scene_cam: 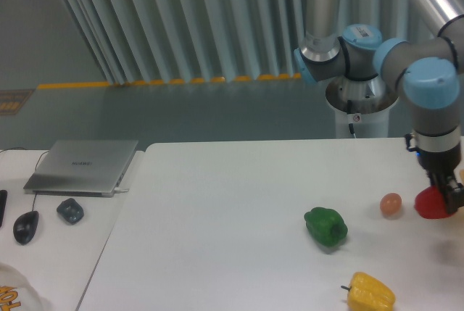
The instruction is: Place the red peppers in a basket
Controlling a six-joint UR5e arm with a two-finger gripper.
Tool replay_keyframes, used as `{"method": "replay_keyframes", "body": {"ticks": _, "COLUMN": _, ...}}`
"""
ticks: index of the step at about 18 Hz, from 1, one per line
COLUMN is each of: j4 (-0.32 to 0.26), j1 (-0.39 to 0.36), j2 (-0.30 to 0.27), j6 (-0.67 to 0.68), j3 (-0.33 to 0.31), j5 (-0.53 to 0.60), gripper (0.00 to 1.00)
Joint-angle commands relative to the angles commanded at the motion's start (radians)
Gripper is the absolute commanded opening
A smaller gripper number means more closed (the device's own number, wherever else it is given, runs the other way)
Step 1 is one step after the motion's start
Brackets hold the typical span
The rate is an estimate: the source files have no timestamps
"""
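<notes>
at the white tabletop [232, 202]'s right edge we see the dark hand [444, 196] closed around the glossy red bell pepper [431, 204], beside a small orange-pink ball [391, 204]; a green bell pepper [325, 225] lies further left

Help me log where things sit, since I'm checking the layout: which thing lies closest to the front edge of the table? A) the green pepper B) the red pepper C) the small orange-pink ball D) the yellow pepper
D: the yellow pepper sits lowest in the picture, nearer the front edge than the green pepper, the ball and the red pepper at the gripper.
</notes>
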State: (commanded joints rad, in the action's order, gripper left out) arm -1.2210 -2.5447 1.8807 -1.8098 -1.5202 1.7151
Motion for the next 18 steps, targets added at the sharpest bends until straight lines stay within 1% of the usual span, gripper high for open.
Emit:
{"method": "replay_keyframes", "body": {"ticks": 3, "j4": 0.005, "j1": -0.049, "j2": -0.006, "j6": -0.106, "j3": 0.0, "j5": -0.009, "gripper": 0.27}}
{"method": "replay_keyframes", "body": {"ticks": 5, "j4": 0.02, "j1": -0.092, "j2": -0.008, "j6": -0.189, "j3": 0.0, "j5": -0.034, "gripper": 0.27}}
{"method": "replay_keyframes", "body": {"ticks": 6, "j4": 0.034, "j1": -0.127, "j2": -0.008, "j6": -0.242, "j3": -0.002, "j5": -0.063, "gripper": 0.27}}
{"method": "replay_keyframes", "body": {"ticks": 8, "j4": 0.051, "j1": -0.163, "j2": 0.001, "j6": -0.301, "j3": -0.005, "j5": -0.066, "gripper": 0.27}}
{"method": "replay_keyframes", "body": {"ticks": 9, "j4": 0.063, "j1": -0.175, "j2": 0.008, "j6": -0.316, "j3": -0.008, "j5": -0.066, "gripper": 0.27}}
{"method": "replay_keyframes", "body": {"ticks": 10, "j4": 0.095, "j1": -0.202, "j2": 0.021, "j6": -0.324, "j3": -0.008, "j5": -0.066, "gripper": 0.27}}
{"method": "replay_keyframes", "body": {"ticks": 11, "j4": 0.107, "j1": -0.215, "j2": 0.028, "j6": -0.324, "j3": -0.009, "j5": -0.068, "gripper": 0.28}}
{"method": "replay_keyframes", "body": {"ticks": 13, "j4": 0.129, "j1": -0.236, "j2": 0.04, "j6": -0.322, "j3": -0.008, "j5": -0.068, "gripper": 0.32}}
{"method": "replay_keyframes", "body": {"ticks": 15, "j4": 0.167, "j1": -0.25, "j2": 0.06, "j6": -0.316, "j3": -0.002, "j5": -0.068, "gripper": 0.34}}
{"method": "replay_keyframes", "body": {"ticks": 16, "j4": 0.172, "j1": -0.258, "j2": 0.063, "j6": -0.312, "j3": 0.002, "j5": -0.068, "gripper": 0.4}}
{"method": "replay_keyframes", "body": {"ticks": 18, "j4": 0.172, "j1": -0.256, "j2": 0.064, "j6": -0.304, "j3": 0.0, "j5": -0.066, "gripper": 0.79}}
